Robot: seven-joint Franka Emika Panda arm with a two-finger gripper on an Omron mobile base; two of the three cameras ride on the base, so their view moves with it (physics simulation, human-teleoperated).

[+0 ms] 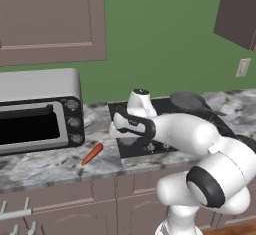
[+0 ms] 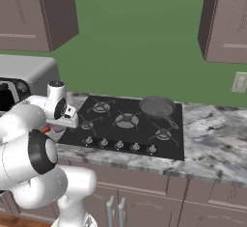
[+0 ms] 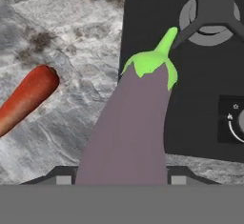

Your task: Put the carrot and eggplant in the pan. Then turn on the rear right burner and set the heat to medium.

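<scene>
One hand view shows eggplant (image 3: 131, 127) green cap; base views hide it.

The toaster oven (image 1: 37, 110) stands on the counter (image 1: 45, 165) at the left, against the back wall. The cooktop (image 2: 126, 124) is set into the counter to its right. The pan (image 2: 157, 106) rests on the rear right burner, handle toward the front right. The knobs (image 2: 119, 145) run in a row along the front edge of the cooktop. The carrot (image 1: 92, 154) lies on the counter between the toaster oven and the cooktop, near the front edge. The eggplant (image 3: 131, 125) sits between the fingers of the gripper (image 3: 119, 178), over the left edge of the cooktop, right of the carrot. A wall outlet (image 2: 239, 82) is behind the counter at the far right.
</scene>
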